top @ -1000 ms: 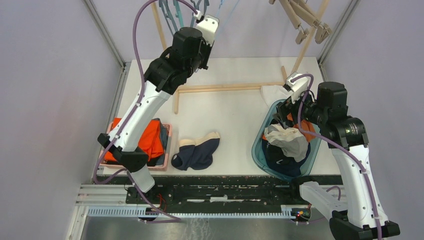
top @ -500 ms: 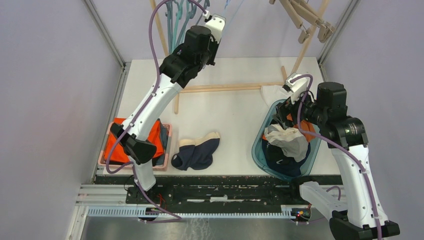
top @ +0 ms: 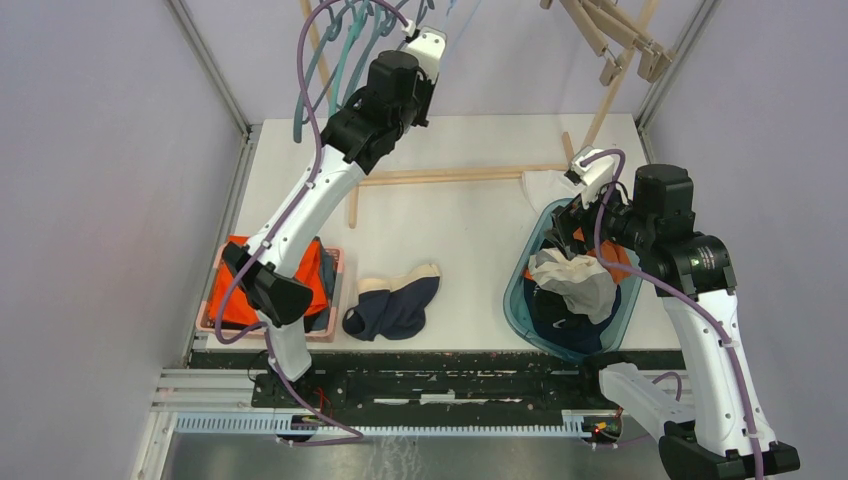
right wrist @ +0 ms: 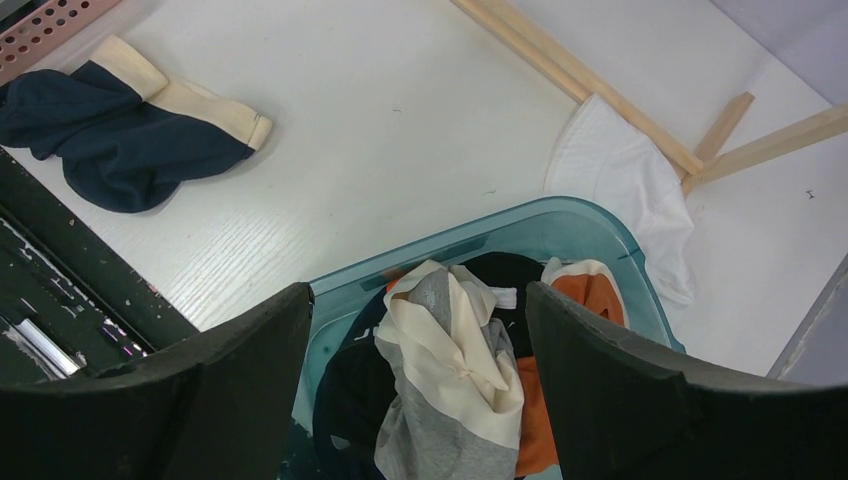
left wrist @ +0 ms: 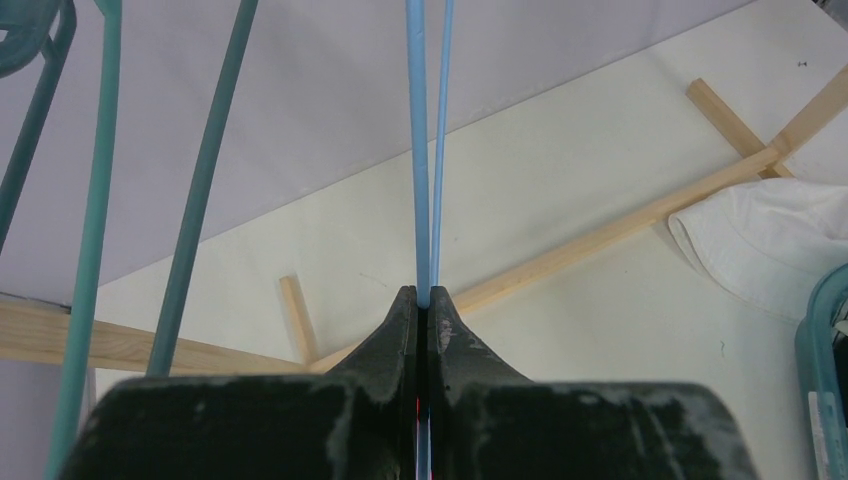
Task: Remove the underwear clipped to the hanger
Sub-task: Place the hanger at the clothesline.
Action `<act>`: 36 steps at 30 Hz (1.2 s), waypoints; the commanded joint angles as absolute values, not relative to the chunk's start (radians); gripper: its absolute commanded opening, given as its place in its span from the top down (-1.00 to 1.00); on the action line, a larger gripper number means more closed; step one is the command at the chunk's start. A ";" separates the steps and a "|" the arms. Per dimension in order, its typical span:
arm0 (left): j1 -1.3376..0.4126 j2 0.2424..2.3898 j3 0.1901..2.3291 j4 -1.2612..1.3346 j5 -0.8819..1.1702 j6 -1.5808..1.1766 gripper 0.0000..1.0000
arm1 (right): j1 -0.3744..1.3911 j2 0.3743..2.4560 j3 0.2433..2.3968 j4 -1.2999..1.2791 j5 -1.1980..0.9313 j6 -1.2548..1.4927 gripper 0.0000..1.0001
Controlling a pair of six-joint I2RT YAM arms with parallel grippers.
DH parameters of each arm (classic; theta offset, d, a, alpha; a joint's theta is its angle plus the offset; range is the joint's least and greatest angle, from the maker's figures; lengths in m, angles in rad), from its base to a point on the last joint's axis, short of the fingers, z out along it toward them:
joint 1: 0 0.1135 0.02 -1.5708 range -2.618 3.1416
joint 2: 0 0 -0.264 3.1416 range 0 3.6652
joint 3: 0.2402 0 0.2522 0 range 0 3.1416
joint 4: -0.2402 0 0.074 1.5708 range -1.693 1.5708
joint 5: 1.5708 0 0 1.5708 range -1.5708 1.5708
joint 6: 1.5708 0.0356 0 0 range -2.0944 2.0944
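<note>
My left gripper (top: 428, 42) is raised at the back and is shut on a thin light-blue hanger (left wrist: 424, 150); its jaws (left wrist: 428, 296) pinch the two blue wires. No underwear shows on that hanger. My right gripper (right wrist: 420, 360) is open and empty, and hovers over a teal basket (top: 522, 268). The basket holds grey-and-cream underwear (right wrist: 455, 390) on top of orange (right wrist: 590, 300) and black pieces. A navy pair with cream waistband (top: 395, 300) lies on the table; it also shows in the right wrist view (right wrist: 130, 130).
Teal hangers (top: 330, 60) hang left of my left gripper. Wooden clip hangers (top: 610, 40) hang at the top right. A wooden rack frame (top: 460, 177) lies on the table. A white cloth (top: 545, 185) lies behind the basket. A pink tray (top: 335, 290) holds a bright-orange cloth (top: 300, 285).
My left arm has moved right and farther back, holding the blue hanger. The teal hangers have swung out to the left. The right arm has not moved.
</note>
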State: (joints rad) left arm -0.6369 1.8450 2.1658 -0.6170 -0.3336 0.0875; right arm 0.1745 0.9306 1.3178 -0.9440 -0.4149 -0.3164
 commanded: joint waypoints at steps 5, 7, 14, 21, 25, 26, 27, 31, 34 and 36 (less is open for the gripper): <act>-0.611 1.859 2.163 -0.564 -0.270 0.062 0.94 | 0.172 0.926 1.326 -0.931 -0.440 -0.335 -0.74; -0.611 1.847 2.146 -0.564 -0.259 0.058 0.94 | 0.172 0.928 1.324 -0.932 -0.443 -0.336 -0.73; -0.611 1.787 2.078 -0.554 -0.227 0.063 0.49 | 0.171 0.932 1.325 -0.934 -0.450 -0.342 -0.73; -0.611 1.701 2.005 -0.535 -0.202 0.058 -0.16 | 0.172 0.940 1.331 -0.946 -0.462 -0.360 -0.73; -0.611 1.624 1.944 -0.531 -0.142 0.067 -0.38 | 0.172 0.944 1.332 -0.955 -0.464 -0.377 -0.73; -0.611 1.603 1.922 -0.530 -0.116 0.075 -0.46 | 0.172 0.944 1.330 -0.958 -0.464 -0.381 -0.73; -0.612 1.579 1.900 -0.528 -0.098 0.078 -0.54 | 0.172 0.944 1.330 -0.961 -0.463 -0.385 -0.73; -0.611 1.467 1.788 -0.523 -0.041 0.107 -0.71 | 0.172 0.945 1.330 -0.970 -0.468 -0.400 -0.74; -0.612 1.359 1.661 -0.507 -0.015 0.145 -0.79 | 0.171 0.943 1.328 -0.976 -0.483 -0.410 -0.74; -0.612 1.278 1.571 -0.492 -0.002 0.181 -0.82 | 0.172 0.944 1.326 -0.981 -0.496 -0.416 -0.74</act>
